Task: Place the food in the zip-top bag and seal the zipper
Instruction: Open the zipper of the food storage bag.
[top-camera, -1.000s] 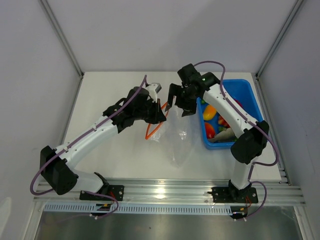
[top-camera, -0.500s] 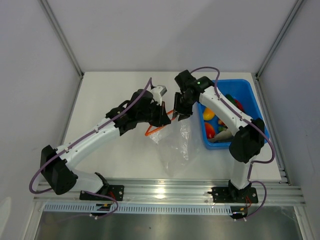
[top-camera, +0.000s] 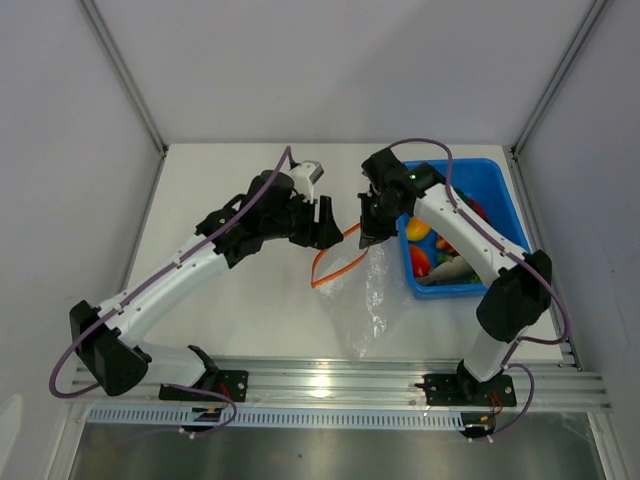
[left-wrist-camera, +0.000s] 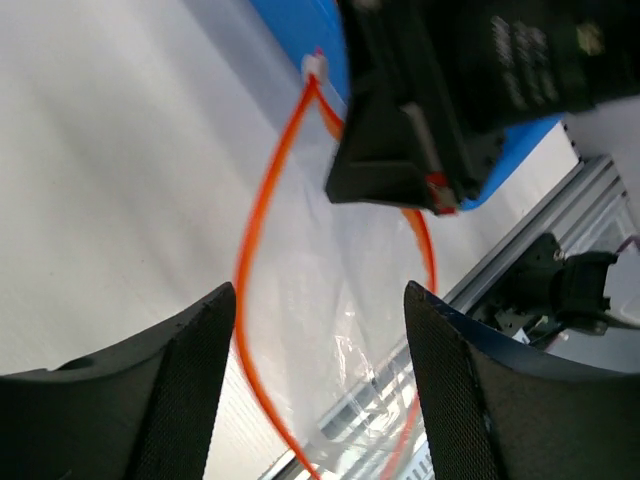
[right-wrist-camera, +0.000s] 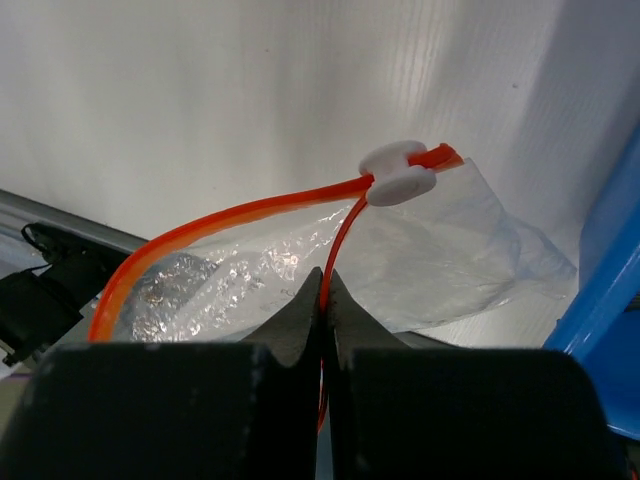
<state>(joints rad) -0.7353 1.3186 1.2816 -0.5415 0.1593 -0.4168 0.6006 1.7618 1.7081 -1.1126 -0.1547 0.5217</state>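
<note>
Surrounding the white table (top-camera: 270, 310) and zip-top bag (top-camera: 365, 300) stand grey walls (top-camera: 330, 70).

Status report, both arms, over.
Left gripper open, empty. Right gripper shut on zipper, bag mouth open. Food in blue tub. Nothing blocking.

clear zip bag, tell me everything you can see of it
Clear, crinkly plastic bag, seemingly empty, with an orange-red zipper strip looped open at its mouth and a white slider at one end. The shut right gripper pinches one side of the strip; the open left gripper is off it. Its body trails onto the table.
</note>
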